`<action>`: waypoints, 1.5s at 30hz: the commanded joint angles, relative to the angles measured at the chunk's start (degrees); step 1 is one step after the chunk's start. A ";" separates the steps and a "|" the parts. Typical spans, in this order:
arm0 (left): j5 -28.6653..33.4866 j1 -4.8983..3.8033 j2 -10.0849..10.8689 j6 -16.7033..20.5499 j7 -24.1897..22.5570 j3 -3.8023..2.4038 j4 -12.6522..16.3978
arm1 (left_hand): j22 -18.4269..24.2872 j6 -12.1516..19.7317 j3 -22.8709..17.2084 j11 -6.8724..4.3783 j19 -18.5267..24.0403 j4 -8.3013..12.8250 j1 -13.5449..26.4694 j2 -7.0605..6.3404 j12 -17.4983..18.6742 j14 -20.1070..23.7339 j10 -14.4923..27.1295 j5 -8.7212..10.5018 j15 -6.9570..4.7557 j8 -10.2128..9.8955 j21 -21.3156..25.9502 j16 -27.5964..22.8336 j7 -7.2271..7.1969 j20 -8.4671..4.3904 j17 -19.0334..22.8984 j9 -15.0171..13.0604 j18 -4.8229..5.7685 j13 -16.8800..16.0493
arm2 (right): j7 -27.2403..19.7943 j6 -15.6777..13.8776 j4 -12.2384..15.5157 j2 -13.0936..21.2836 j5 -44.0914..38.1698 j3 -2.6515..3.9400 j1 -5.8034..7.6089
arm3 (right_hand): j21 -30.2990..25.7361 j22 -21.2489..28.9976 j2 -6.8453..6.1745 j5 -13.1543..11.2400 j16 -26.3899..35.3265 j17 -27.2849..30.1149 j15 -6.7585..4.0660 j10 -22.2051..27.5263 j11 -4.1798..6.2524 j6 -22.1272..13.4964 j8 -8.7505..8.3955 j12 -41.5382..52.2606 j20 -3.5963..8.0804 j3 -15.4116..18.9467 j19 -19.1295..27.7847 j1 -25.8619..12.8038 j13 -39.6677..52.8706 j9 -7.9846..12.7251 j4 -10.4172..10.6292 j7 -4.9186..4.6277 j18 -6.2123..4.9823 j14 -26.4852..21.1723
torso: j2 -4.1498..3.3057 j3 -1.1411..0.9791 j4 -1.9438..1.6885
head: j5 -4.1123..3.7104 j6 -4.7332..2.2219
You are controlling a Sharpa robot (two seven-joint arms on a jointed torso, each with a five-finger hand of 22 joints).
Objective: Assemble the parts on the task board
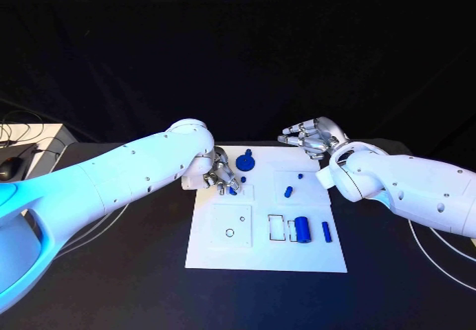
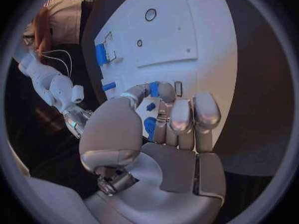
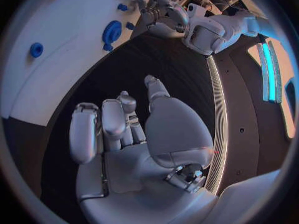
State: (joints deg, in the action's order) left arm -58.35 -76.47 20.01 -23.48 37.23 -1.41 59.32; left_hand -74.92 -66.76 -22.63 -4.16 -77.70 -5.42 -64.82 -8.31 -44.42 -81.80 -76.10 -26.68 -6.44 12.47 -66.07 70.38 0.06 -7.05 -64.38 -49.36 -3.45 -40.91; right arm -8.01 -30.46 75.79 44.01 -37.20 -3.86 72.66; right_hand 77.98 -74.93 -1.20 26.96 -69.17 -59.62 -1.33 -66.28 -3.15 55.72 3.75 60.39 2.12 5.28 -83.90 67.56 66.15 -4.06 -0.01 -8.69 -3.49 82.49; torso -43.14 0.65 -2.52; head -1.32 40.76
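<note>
Currently, scene status:
Task board: the white task board [image 1: 223, 244] is lying flat in the middle of the black worktop [image 1: 119, 289], between the two arms.
Left hand: the left hand [image 1: 220, 173] is reaching over the board's far left part, fingers [image 2: 181, 115] curled downward toward the plate.
Left hand grasp: a small blue part [image 2: 150, 126] is showing between the thumb and the fingers in the left wrist view; whether it is being pinched or merely lying beneath them cannot be told.
Right hand: the right hand [image 1: 311, 137] is hovering above the worktop just beyond the board's far right corner, fingers [image 3: 112, 119] loosely bent and apart, holding nothing.
Round part: a blue disc-shaped part [image 1: 246, 162] is sitting near the board's far edge, just beside the left hand.
Small pegs: two small blue parts [image 1: 289, 191] are standing in the board's right middle area, apart from both hands.
Cylinder: a thick blue cylinder [image 1: 303, 229] is lying beside the empty rectangular recesses at the board's near right.
Rod: a slim blue rod [image 1: 327, 232] is lying just beside the cylinder, toward the board's right edge.
Holes: a round hole [image 1: 230, 233] is showing in the near left panel.
</note>
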 commanded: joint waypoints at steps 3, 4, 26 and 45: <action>-0.16 0.08 -0.20 -0.96 -0.32 0.02 0.13 | -0.51 -0.70 -9.76 -0.30 -0.42 10.03 -0.50 0.82 0.06 -0.25 -0.04 -0.28 0.12 0.08 -0.26 0.28 -0.21 0.09 -0.01 -2.33 0.11 -0.04 | -0.35 0.80 0.02 -0.01 -0.39 0.02 0.00 | -0.26 -11.67 0.39 0.05 0.06 0.06 -0.34 0.28 0.33 0.04 0.10 0.16 0.28 0.30 -4.53 0.11 0.01 -0.10 -0.01 -0.50 0.10 0.14 | -0.04 0.08 -0.06 | -0.11 0.11; -0.18 0.08 -0.22 -0.97 -0.30 0.02 0.10 | -0.51 -0.70 -9.76 -0.30 -0.42 10.03 -0.50 0.82 0.06 -0.25 -0.04 -0.28 0.12 0.08 -0.26 0.28 -0.21 0.09 -0.01 -2.33 0.11 -0.04 | -0.35 0.80 0.02 -0.01 -0.39 0.02 0.00 | -0.26 -11.67 0.39 0.05 0.06 0.06 -0.34 0.28 0.33 0.04 0.10 0.16 0.28 0.30 -4.53 0.11 0.01 -0.10 -0.01 -0.50 0.10 0.14 | -0.04 0.07 -0.07 | -0.12 0.11; 1.66 0.11 -1.04 -0.08 0.65 0.79 -1.01 | -0.65 -1.16 4.46 -0.54 -0.36 5.00 -1.43 3.36 -0.50 -0.16 0.47 0.83 -0.07 0.51 0.38 0.27 -1.29 -0.06 0.17 -2.04 0.24 -0.76 | -0.37 0.86 0.14 0.05 -0.39 0.02 0.00 | -0.39 -11.63 0.40 0.01 0.13 0.13 -0.34 0.36 0.33 0.05 0.09 0.06 0.28 0.30 -4.51 0.15 -0.06 -0.09 -0.18 -0.49 0.06 0.10 | 0.03 0.08 -0.08 | -0.32 0.35; 1.07 0.13 -0.47 2.13 0.16 0.79 -0.67 | -1.06 -1.95 22.12 -0.64 -0.65 0.41 -2.37 6.34 -0.93 -0.15 0.38 2.20 -0.16 0.98 0.56 0.42 -1.62 -0.22 0.21 -1.95 0.35 -0.72 | -0.44 0.77 0.00 0.11 -0.39 0.02 0.00 | -0.39 -11.63 0.40 0.01 0.13 0.13 -0.34 0.36 0.33 0.05 0.09 0.06 0.28 0.30 -4.51 0.15 -0.06 -0.09 -0.18 -0.49 0.06 0.10 | -0.01 0.08 -0.04 | -0.35 0.02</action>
State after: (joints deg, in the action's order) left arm -57.18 -76.52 19.52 -21.85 37.51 -0.72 58.49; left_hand -74.95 -68.96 -1.40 -4.66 -77.90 -4.84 -67.86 -1.79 -45.00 -81.78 -75.48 -24.71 -6.44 13.19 -65.80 70.61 -1.67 -7.26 -64.21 -51.31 -3.46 -41.60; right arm -8.01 -30.31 75.80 44.09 -37.20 -3.86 72.67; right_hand 77.98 -74.95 -1.20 26.96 -69.18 -59.54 -1.33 -66.12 -2.99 55.78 3.75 60.39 2.12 5.28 -83.90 67.56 66.15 -4.06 -0.01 -8.89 -3.49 82.49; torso -43.12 0.73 -2.55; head -1.61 40.83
